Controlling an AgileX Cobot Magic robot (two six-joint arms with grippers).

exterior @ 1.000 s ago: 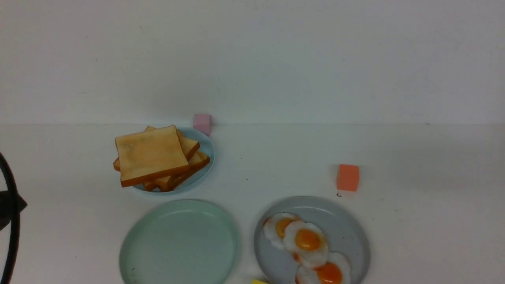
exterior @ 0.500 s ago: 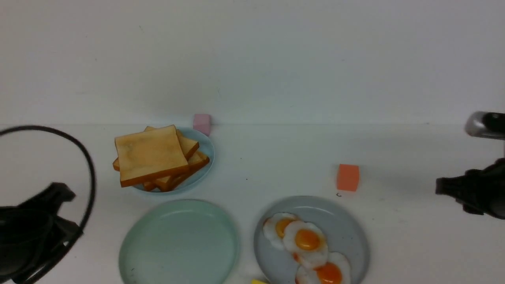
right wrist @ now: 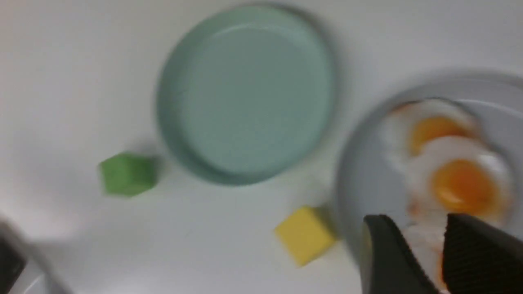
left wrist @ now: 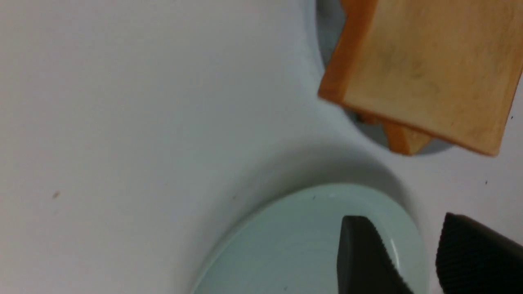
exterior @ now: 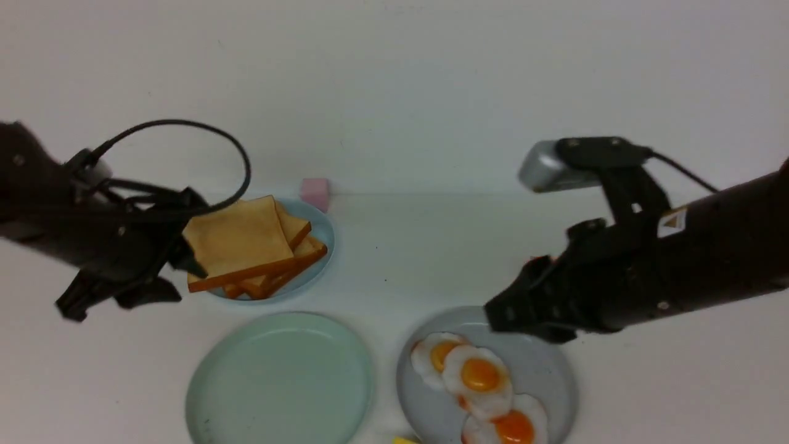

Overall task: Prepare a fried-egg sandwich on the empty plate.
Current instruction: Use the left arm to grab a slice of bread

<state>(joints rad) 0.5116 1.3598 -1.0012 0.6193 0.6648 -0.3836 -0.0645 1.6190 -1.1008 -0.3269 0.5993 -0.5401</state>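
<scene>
The empty mint-green plate (exterior: 280,379) lies at the front centre and also shows in the left wrist view (left wrist: 294,245) and the right wrist view (right wrist: 245,94). A stack of toast slices (exterior: 237,240) sits on a small light-blue plate (exterior: 323,234) behind it. Three fried eggs (exterior: 478,376) lie on the grey plate (exterior: 555,370). My left gripper (exterior: 188,259) is open and empty, in the air at the toast's left edge (left wrist: 429,69). My right gripper (exterior: 502,314) is open and empty above the grey plate's far edge, close to the eggs (right wrist: 457,179).
A pink cube (exterior: 315,192) stands behind the toast plate. An orange cube (exterior: 534,259) is mostly hidden by my right arm. A yellow cube (right wrist: 305,233) lies by the grey plate's front edge, and a green cube (right wrist: 127,173) lies near the mint plate.
Both arms have swung in from the sides. The left gripper has come down to the toast stack. The right gripper has come over the grey plate. Food and plates have not moved.
</scene>
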